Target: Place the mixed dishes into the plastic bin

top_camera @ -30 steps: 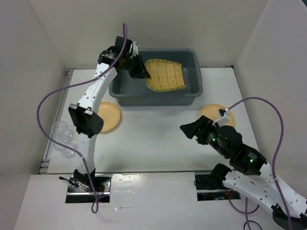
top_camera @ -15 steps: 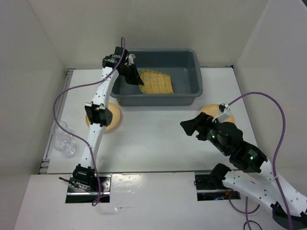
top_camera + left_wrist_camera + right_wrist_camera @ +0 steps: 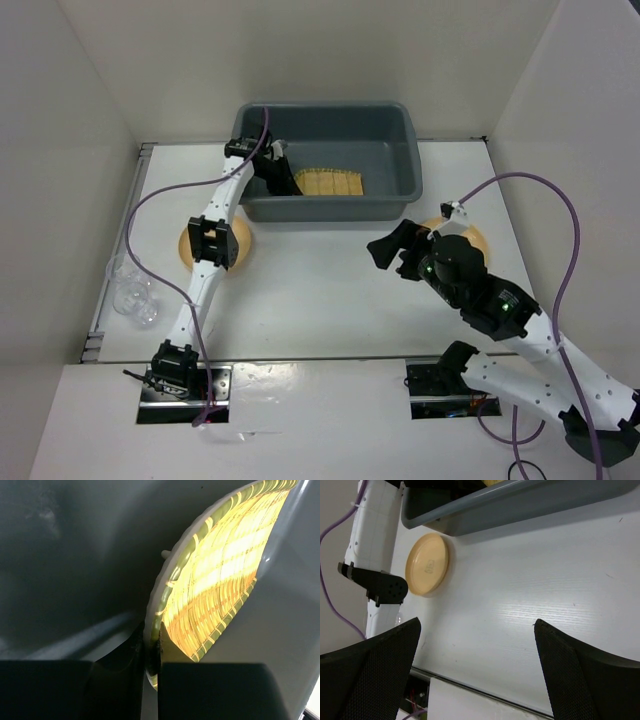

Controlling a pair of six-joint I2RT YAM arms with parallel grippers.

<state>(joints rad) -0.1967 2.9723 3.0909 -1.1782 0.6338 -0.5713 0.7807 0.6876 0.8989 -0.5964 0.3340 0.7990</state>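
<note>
The left arm has come down. The fan-shaped yellow slatted tray with the green rim (image 3: 330,182) was up above the big dark grey plastic bin (image 3: 405,140) a moment ago. Now it is low inside the bin, close to the near wall. The right arm has also moved a little toward the middle of the white table (image 3: 320,290).

The left gripper (image 3: 283,178) is pinched tight on the rim of the tray. The left wrist view shows its two fingers squeezing the green edge. The tray is tilted, not lying flat. I cannot tell if it touches the bottom of the bin yet.

The right gripper (image 3: 395,250) has its fingers wide apart and holds nothing. It hangs over the table, near a round flat orange-yellow plate (image 3: 478,240) that the arm partly hides.

A second round orange-yellow plate (image 3: 427,564) lies on the table just in front of the bin's left corner, partly under the left arm.

So the first dish is nearly put away. I think the left gripper only needs to let go of it. The two plates are not in the bin yet, so most of the job is left to do.
</note>
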